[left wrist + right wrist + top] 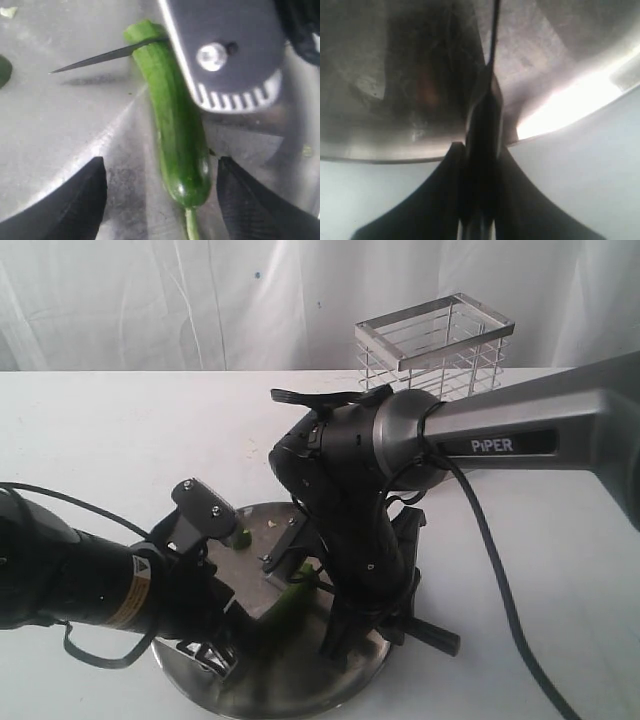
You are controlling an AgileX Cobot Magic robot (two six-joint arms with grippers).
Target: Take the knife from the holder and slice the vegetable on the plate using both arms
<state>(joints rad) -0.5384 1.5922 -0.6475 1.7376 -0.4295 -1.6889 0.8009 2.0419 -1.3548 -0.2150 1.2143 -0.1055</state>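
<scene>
Glossy green, the vegetable (175, 130) looks light and slippery; the spread left end effector (160, 200) should pinch mid-body. The right end effector (479, 175) clenches the knife (107, 56) at twelve o'clock.

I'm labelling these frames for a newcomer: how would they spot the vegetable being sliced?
Find the round steel plate under both arms, in front of the wire holder. On it lies the vegetable, a slender glossy green cucumber with a thin stem. Its own mark: the knife blade crosses it near the cut end.
</scene>
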